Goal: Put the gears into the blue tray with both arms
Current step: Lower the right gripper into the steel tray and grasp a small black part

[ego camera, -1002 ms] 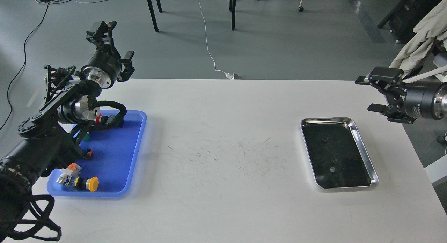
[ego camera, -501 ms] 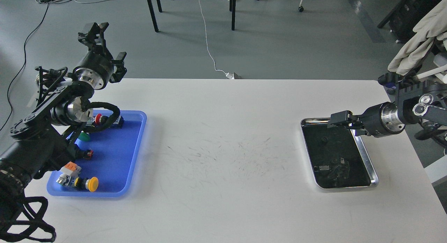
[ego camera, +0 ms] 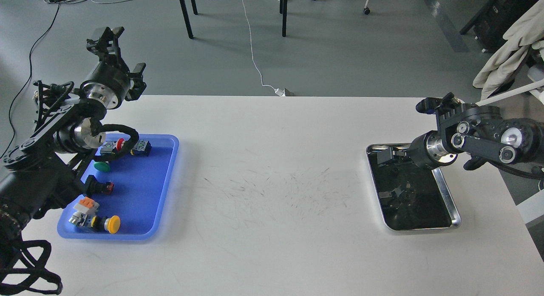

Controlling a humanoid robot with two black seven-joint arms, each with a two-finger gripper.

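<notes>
Over on the right, the right gripper reaches into the far end of the steel tray, where a gear lies just beside it; seen end-on, whether its fingers are spread cannot be told. Meanwhile the left gripper hangs with fingers wide, beyond the far left table edge, past the blue tray holding push-button switches.

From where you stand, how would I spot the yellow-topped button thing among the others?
Look to the blue tray on the left side of the white table. Go to its near edge, where the yellow-capped push button lies on its side beside an orange-and-white switch. It is the only one with a round yellow cap; the other round caps are red or green.
</notes>
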